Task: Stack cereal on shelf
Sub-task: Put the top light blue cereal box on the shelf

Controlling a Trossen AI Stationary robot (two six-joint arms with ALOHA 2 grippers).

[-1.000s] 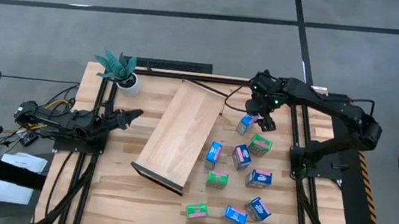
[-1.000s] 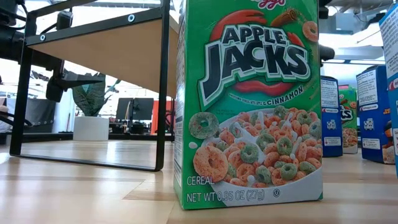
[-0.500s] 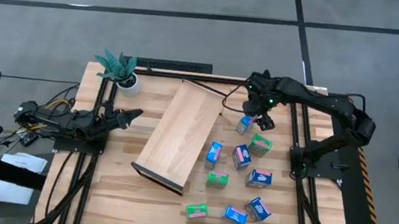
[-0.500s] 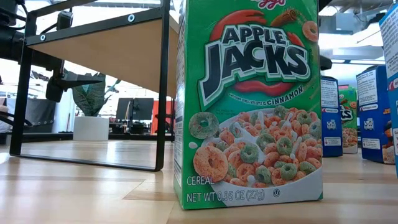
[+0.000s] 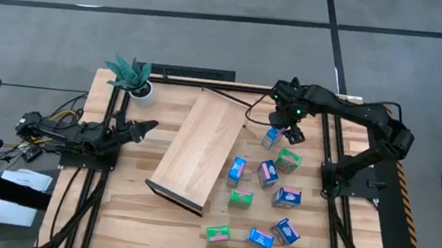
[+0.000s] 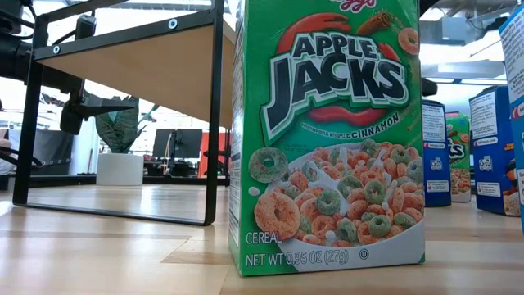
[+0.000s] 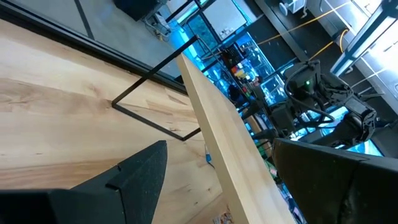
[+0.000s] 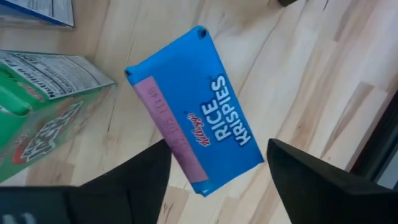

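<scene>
Left gripper [image 5: 147,126] parked at the table's left edge, jaws spread, empty. Shelf [image 5: 198,149] lies bare; no cereal stacked. Nine cartons stand on the table to its right. Right gripper [image 5: 283,131] straddles the Rice Krispies carton [image 8: 194,111], jaws apart, not yet gripping.

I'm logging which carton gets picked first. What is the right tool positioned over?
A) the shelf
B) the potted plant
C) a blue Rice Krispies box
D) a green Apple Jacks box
C: the right tool straddles the blue Rice Krispies box, its fingers either side, jaws still apart.
</scene>
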